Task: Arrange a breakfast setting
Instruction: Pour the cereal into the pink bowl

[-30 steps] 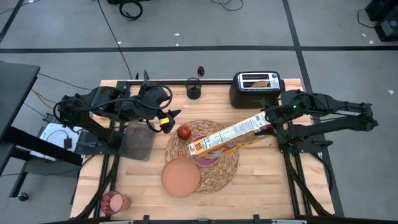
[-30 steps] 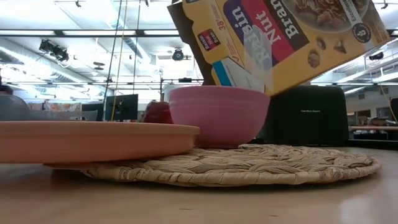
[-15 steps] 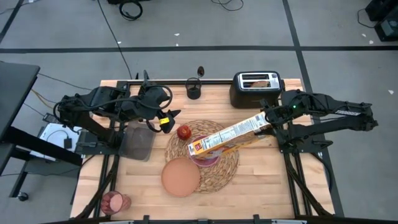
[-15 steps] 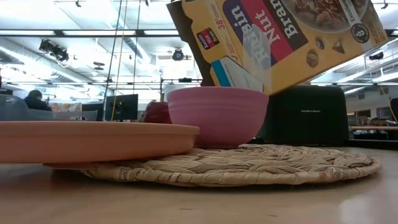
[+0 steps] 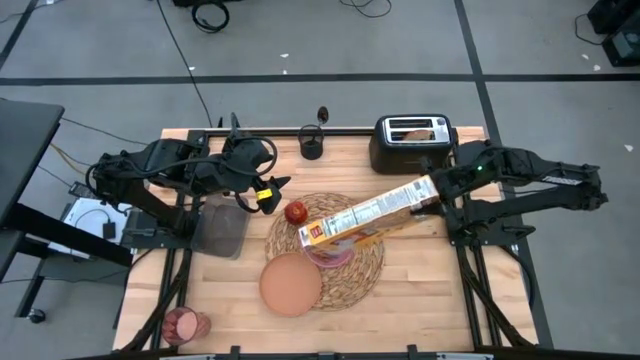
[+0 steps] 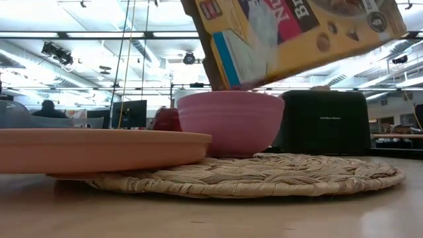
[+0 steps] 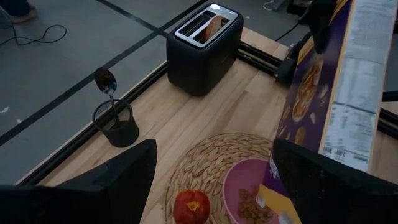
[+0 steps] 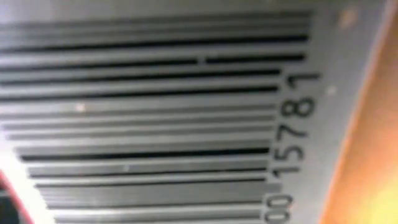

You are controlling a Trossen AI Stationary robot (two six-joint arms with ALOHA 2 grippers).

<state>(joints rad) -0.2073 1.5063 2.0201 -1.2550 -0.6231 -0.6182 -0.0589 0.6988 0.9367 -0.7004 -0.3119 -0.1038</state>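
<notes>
1. Since 1 s ago, cereal box (image 5: pixel 368 218) has risen a little and slid a bit toward the left arm; its open end now sits right over the bowl (image 6: pixel 227 121).
2. Right hand (image 5: pixel 432 197) pinches the box by its far end, so we can pour w/o blocking the bowl. Cereal already lies in the bowl (image 7: pixel 250 202).
3. Left hand (image 5: pixel 262 191) waits near the apple (image 5: pixel 296 211), fingers spread, holding nothing.
4. Bowl and apple sit on the mat (image 5: pixel 372 268); plate (image 5: pixel 290 283) overlaps the mat's edge, cup (image 5: pixel 184 324) at the tabletop (image 5: pixel 420 300) corner.
5. Toast (image 5: pixel 418 135) is in the toaster (image 5: pixel 400 150), spoon (image 7: pixel 106 83) in a holder (image 7: pixel 117 123); we judge both not yet set.
</notes>
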